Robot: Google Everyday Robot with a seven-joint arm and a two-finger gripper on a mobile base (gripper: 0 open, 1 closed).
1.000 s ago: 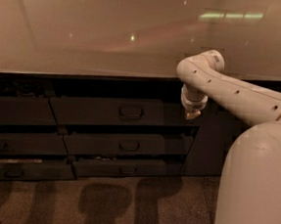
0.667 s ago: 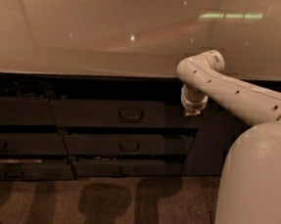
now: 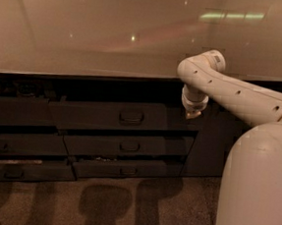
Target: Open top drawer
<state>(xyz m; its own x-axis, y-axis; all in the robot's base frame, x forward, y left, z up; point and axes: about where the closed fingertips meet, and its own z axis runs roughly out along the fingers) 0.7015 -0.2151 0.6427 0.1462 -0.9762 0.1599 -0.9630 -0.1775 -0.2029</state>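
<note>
Pale glossy counter [image 3: 89, 31] is filling the far upper half of the scene, and dark drawer fronts are running beneath its edge. Top drawer [image 3: 91, 116] is sitting directly under the counter at centre, its long axis lying left to right and its loop handle [image 3: 131, 117] showing at mid-front. Two shorter lower drawers [image 3: 103, 145] are stacked below it. Arm [image 3: 241, 93] is reaching in from the right and bending downward at the counter edge. Gripper [image 3: 193, 114] is hanging just below that edge, pointing down, apart from the drawer and holding nothing visible; whether it is open or closed cannot be told. Handle is lying to the left of the gripper and slightly lower, so the coming approach is judged to call for leftward travel along the front before any pull toward the near side.
</note>
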